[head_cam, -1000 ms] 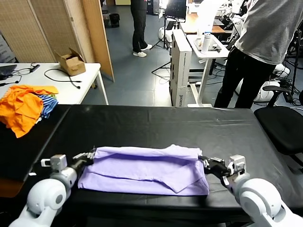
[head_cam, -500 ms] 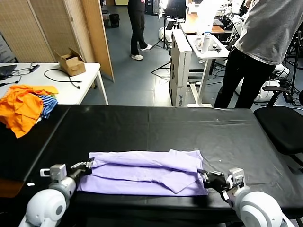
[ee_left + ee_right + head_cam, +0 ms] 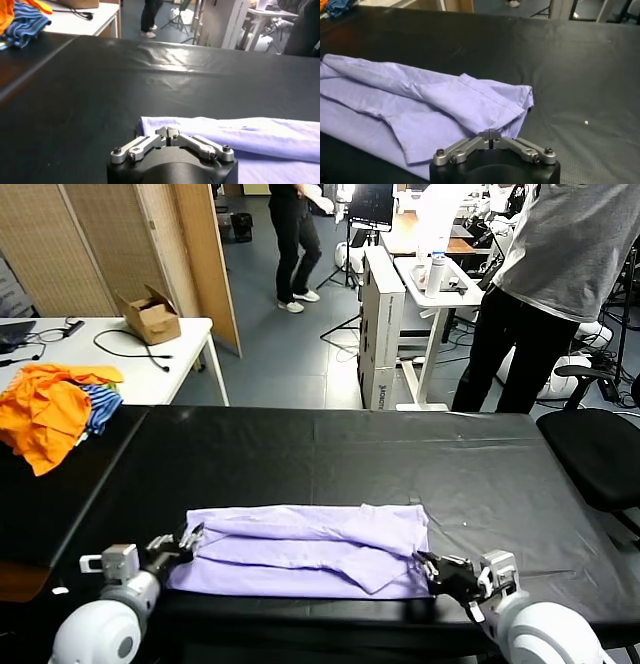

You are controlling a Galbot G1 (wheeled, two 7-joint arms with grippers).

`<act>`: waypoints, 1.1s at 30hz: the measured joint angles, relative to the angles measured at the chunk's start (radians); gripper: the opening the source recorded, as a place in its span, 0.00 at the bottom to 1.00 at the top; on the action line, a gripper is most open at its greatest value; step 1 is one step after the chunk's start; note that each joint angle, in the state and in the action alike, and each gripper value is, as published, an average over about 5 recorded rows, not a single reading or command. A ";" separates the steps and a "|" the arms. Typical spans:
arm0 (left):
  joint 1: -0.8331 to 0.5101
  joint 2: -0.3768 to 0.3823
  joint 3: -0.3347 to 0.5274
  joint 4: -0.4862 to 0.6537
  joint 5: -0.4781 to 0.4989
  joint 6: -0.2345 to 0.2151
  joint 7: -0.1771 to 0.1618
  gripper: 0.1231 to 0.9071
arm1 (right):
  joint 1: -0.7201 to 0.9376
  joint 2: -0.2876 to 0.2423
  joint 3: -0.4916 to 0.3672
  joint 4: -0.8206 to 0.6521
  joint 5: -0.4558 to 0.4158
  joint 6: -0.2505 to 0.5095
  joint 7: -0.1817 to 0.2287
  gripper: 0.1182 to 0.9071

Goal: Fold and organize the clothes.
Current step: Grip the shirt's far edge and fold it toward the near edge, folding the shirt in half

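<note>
Lavender T-shirt (image 3: 310, 549); its hem stitching (image 3: 490, 97) in right wrist view only.

Orange heap (image 3: 45, 416) cut by left edge, both tools visible in wrist views

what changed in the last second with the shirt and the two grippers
Both grippers drew the lavender T-shirt toward the table's near edge, then let go: the left gripper and right gripper now sit open at its two ends. The orange heap and black table stayed put.
</note>
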 joint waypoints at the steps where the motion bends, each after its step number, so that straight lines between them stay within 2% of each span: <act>1: -0.011 0.000 0.001 0.006 -0.011 -0.002 -0.005 0.99 | 0.012 0.007 0.000 -0.007 0.000 0.000 0.007 0.96; 5: -0.062 -0.006 0.013 0.036 -0.046 -0.008 -0.014 1.00 | 0.086 0.039 -0.018 -0.073 -0.006 0.000 0.019 1.00; 11: -0.125 -0.019 0.045 0.095 -0.050 -0.007 -0.007 1.00 | 0.200 0.076 -0.056 -0.202 -0.003 0.012 0.012 1.00; 17: -0.157 -0.031 0.076 0.144 -0.047 0.015 -0.003 1.00 | 0.283 0.096 -0.089 -0.292 -0.003 0.029 0.014 1.00; 22: -0.161 -0.033 0.088 0.168 -0.041 0.033 -0.006 1.00 | 0.313 0.108 -0.109 -0.335 -0.011 0.034 0.013 1.00; 30: -0.160 -0.038 0.091 0.192 -0.034 0.031 -0.008 1.00 | 0.320 0.125 -0.136 -0.365 -0.033 0.033 0.003 1.00; 33: -0.157 -0.040 0.091 0.193 -0.034 0.031 -0.008 1.00 | 0.319 0.131 -0.141 -0.369 -0.039 0.033 -0.002 0.97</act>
